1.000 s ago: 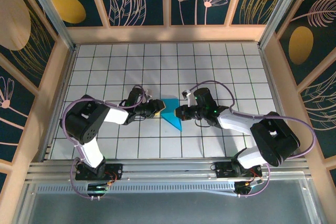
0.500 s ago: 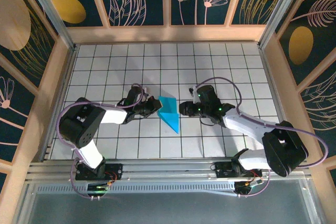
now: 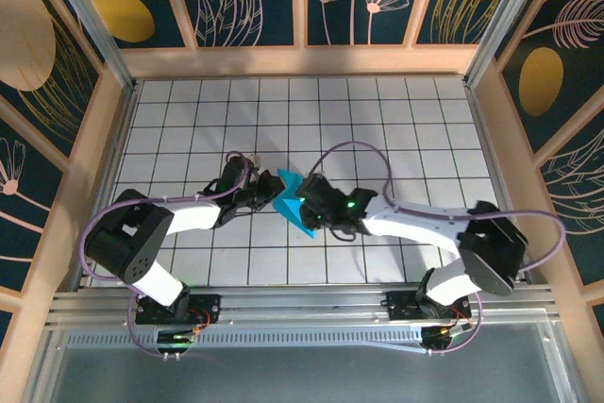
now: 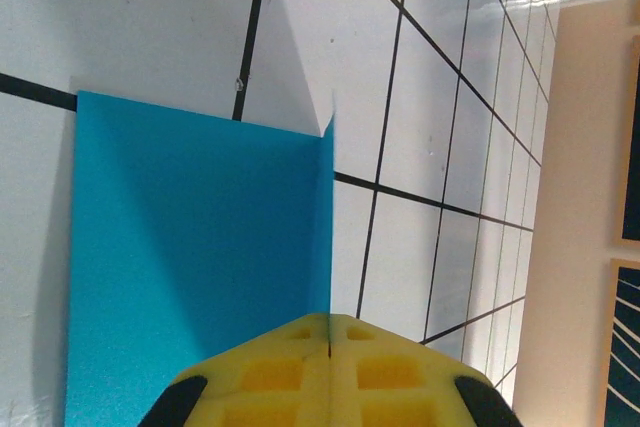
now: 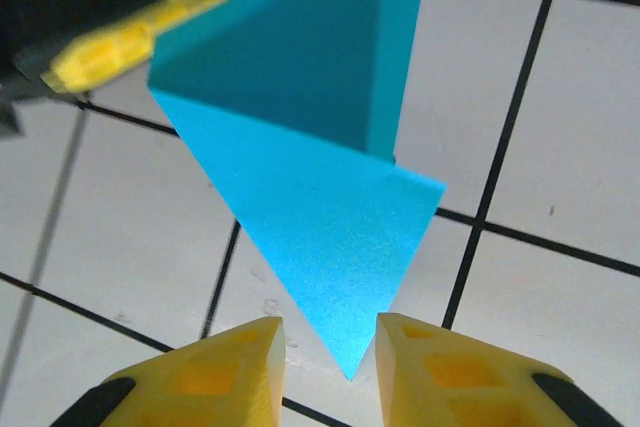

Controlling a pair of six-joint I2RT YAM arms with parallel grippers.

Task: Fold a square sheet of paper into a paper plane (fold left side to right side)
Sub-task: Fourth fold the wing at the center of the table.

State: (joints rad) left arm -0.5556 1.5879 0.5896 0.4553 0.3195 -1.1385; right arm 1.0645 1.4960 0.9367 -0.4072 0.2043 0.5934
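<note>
1 paper (image 5: 320, 217) between left gripper (image 4: 330, 325), right gripper (image 5: 330, 335).

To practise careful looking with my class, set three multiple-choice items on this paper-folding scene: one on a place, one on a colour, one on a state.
1. Where does the pointed tip of the folded paper lie?
A. between the right fingers
B. under an arm's base
C. off the table

2. What colour is the paper?
A. red
B. turquoise-blue
C. white

3. How do the left fingers stand?
A. wide apart
B. pressed together on the paper's raised flap
C. flat on a bare tile

Answers:
1 A, the right wrist view shows the tip in the gap between them.
2 B, every view shows that colour.
3 B, the left wrist view shows the flap running into their seam.
</note>
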